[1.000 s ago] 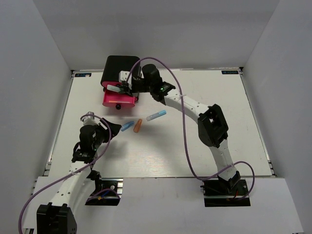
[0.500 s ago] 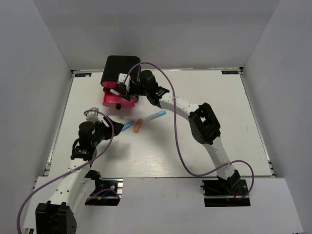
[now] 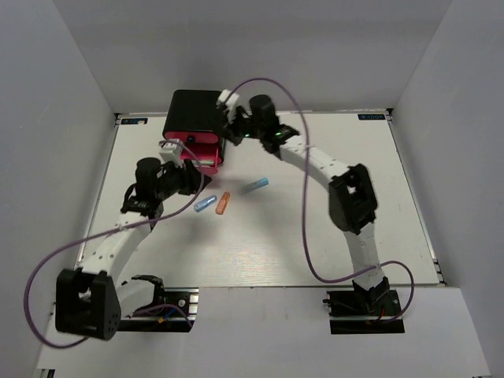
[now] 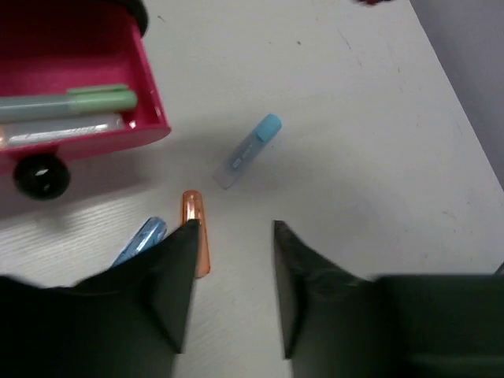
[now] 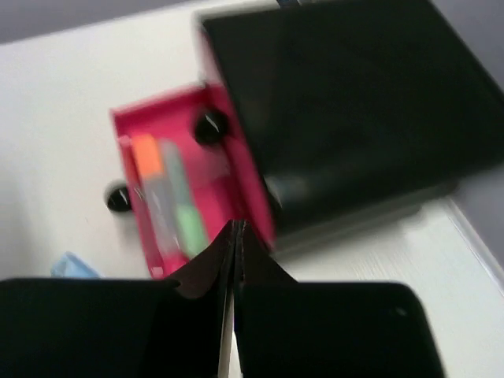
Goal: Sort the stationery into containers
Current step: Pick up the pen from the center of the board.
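The black cabinet (image 3: pixel 193 113) stands at the back left with one pink drawer (image 3: pixel 206 155) pulled out. The right wrist view shows the drawer (image 5: pixel 252 189) holding orange (image 5: pixel 147 153), white and green (image 5: pixel 189 226) pieces. Blue (image 3: pixel 205 205), orange (image 3: pixel 223 204) and light blue (image 3: pixel 253 187) pieces lie on the table. My left gripper (image 3: pixel 195 183) is open and empty just in front of the drawer, above the orange piece (image 4: pixel 195 236) and blue piece (image 4: pixel 142 239). My right gripper (image 3: pixel 225 137) is shut and empty at the cabinet's right front corner.
Grey walls close in the white table (image 3: pixel 331 213) on three sides. The drawer's black knob (image 4: pixel 41 175) sticks out toward my left gripper. A purple cable arcs over each arm. The light blue piece (image 4: pixel 248 151) lies apart from the other two.
My left arm has swung away from me toward the drawer. My right gripper has pulled back from over the drawer to the cabinet's right side. The table pieces have not moved.
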You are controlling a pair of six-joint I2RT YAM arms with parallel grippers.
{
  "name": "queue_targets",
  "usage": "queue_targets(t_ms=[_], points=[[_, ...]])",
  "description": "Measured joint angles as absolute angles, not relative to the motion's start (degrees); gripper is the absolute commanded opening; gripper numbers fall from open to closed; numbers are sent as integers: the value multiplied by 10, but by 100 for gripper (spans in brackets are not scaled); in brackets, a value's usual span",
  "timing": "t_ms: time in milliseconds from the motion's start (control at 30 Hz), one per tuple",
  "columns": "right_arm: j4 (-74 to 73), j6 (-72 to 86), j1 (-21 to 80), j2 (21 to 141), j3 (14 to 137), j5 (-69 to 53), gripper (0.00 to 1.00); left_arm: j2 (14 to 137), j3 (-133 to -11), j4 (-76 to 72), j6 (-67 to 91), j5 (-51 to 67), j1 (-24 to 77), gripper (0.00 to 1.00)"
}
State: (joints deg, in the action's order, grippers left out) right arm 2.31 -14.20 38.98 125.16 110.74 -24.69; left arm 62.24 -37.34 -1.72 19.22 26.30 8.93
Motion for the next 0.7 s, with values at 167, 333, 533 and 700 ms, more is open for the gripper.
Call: queue_targets(t_ms=[167, 333, 533, 700], points=[[-2, -109, 283, 1084, 925, -248, 28, 749, -470, -17, 139, 275, 155, 32], [-29, -107, 199, 983, 783, -254, 53, 861, -575, 13, 90, 264, 227, 58], [-60, -107, 168, 937, 669, -268, 54, 996, -686, 72, 50, 227, 277, 74], [-66, -106, 136, 932, 651, -282, 54, 1099, -771, 127, 23, 175, 295, 75]])
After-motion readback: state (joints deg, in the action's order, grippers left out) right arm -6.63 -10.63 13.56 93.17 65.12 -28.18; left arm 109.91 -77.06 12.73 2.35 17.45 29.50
